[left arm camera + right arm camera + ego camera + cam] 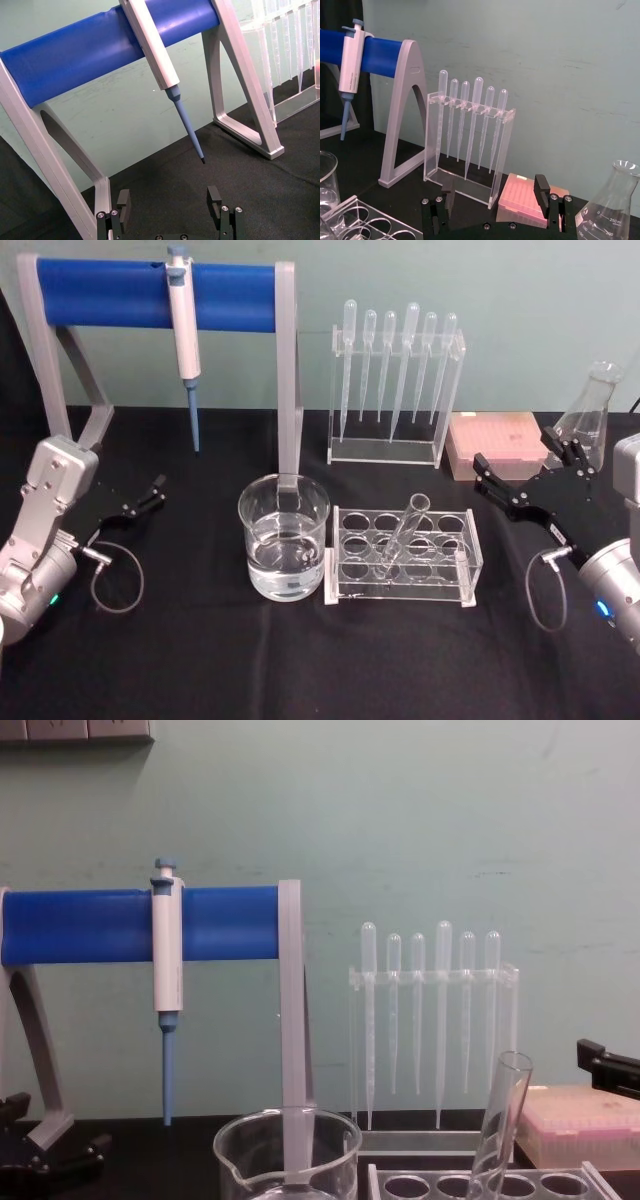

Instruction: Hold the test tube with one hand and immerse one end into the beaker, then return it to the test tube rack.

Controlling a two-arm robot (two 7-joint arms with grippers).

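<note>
The test tube (402, 535) leans in a clear rack (470, 552) at the table's middle, rim up and tilted to the right; it rises from the rack in the chest view too (503, 1120). Just left of the rack stands the beaker (283, 540), part full of clear liquid (288, 1155). My left gripper (150, 495) hovers open over the table's left side, empty (169, 200). My right gripper (515, 452) hangs open at the right, beyond the rack, with nothing between its fingers (495, 190).
A white-and-blue pipettor (183, 325) hangs on a blue-barred stand (150, 282) at the back left. Several plastic pipettes (395, 380) stand in a clear holder behind the rack. A pink tip box (495, 440) and a glass flask (590, 410) sit at the back right.
</note>
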